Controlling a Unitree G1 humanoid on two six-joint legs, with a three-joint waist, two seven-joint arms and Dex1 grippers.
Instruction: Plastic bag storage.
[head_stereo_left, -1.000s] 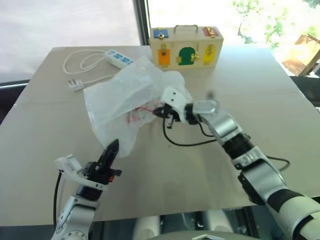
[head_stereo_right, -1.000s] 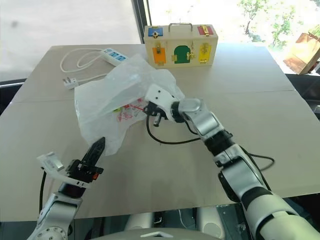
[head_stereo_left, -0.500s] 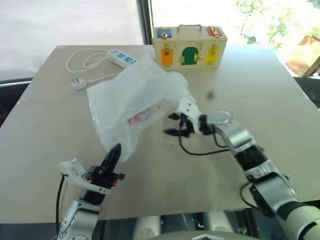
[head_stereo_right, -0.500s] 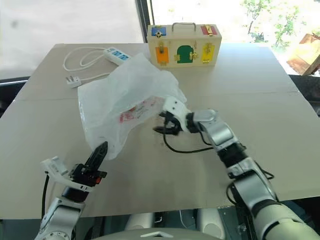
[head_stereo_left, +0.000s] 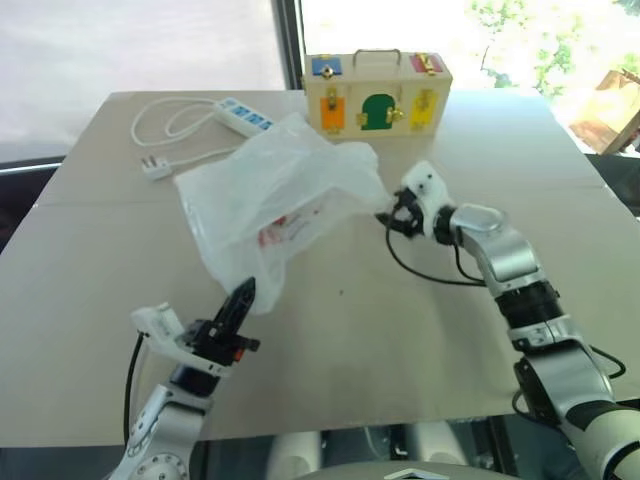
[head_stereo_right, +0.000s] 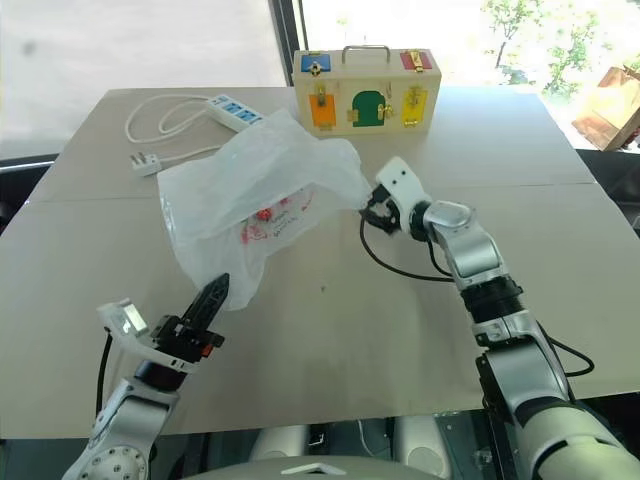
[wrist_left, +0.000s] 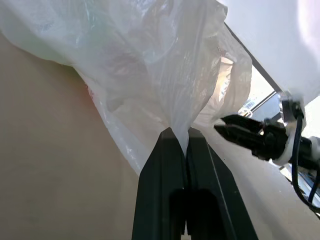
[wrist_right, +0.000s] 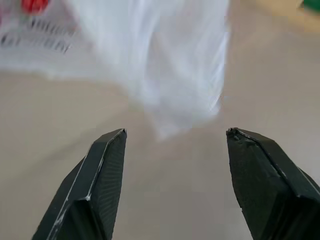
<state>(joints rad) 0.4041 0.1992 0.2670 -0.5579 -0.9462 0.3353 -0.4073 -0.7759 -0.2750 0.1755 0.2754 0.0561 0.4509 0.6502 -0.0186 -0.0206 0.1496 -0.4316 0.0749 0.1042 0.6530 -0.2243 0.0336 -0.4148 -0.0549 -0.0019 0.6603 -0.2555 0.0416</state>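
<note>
The table (head_stereo_left: 120, 260) is a broad tan board spanning both eye views, its far edge against a bright window. On it, toward the left of centre, the plastic bag (head_stereo_left: 270, 195) lies in a crumpled, puffed-up heap of translucent white film with red print on its near side. The print is too small and creased to read, and the handle loops cannot be picked out in the folds.

Behind the bag, at the far edge, stands a wooden box (head_stereo_left: 377, 94) with coloured doors, latches and a metal handle on top; it sits just beyond the bag, apart from it. To the far left lies a white power strip (head_stereo_left: 242, 114) with its coiled cord and plug (head_stereo_left: 153, 167), close beside the bag.

The right gripper (head_stereo_right: 372, 210) sits just beside the bag's right edge with its fingers spread wide around nothing; a black cable loops onto the table below it. The left gripper (wrist_left: 180, 136) is pinched together on the bag's near lower corner, a fold of film caught between its fingertips.
</note>
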